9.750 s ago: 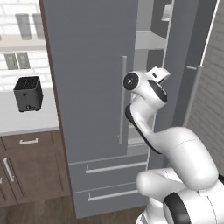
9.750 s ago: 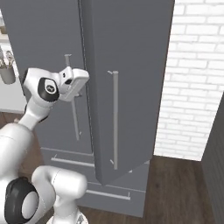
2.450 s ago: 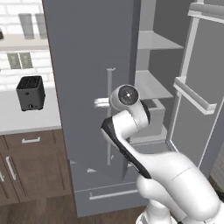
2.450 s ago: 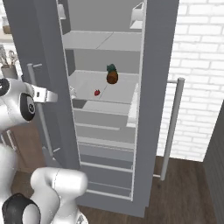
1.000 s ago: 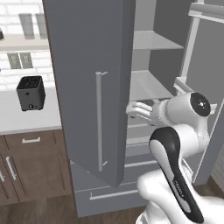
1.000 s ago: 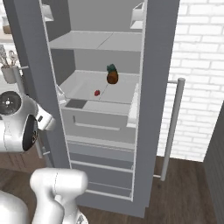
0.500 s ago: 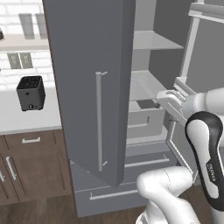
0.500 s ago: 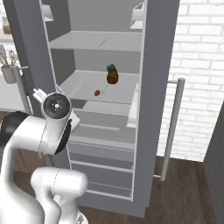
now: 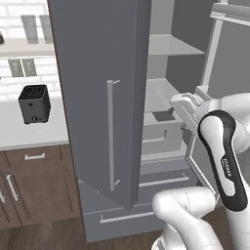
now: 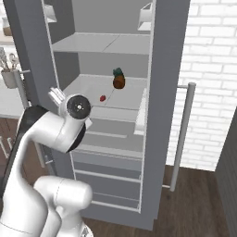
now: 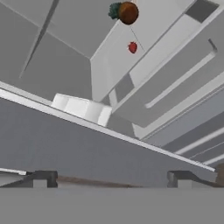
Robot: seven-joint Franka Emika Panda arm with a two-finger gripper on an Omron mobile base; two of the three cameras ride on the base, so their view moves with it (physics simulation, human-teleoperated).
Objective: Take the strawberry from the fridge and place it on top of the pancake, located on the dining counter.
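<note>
The fridge [image 9: 97, 73] stands with both grey doors swung open. The strawberry [image 10: 102, 97], a tiny red berry, lies on the middle pale shelf [image 10: 83, 90], and it shows high in the hand view [image 11: 132, 47]. My gripper [image 11: 110, 180] is open, its two dark fingertips [image 11: 41, 178] far apart with nothing between them. It hovers in front of the fridge opening [image 9: 184, 106], short of the shelf and well apart from the berry. The pancake and the dining counter are out of view.
A brown fruit with a green top [image 10: 119, 79] sits just behind the strawberry. The open left door [image 9: 110, 141] juts toward me, and the right door's handle [image 10: 183, 134] stands out to the right. A black toaster [image 9: 34, 103] sits on the side counter.
My arm has swung to the right, from beside the left door to the front of the open shelves. The hand has turned toward the inside of the fridge. The jaws stay open.
</note>
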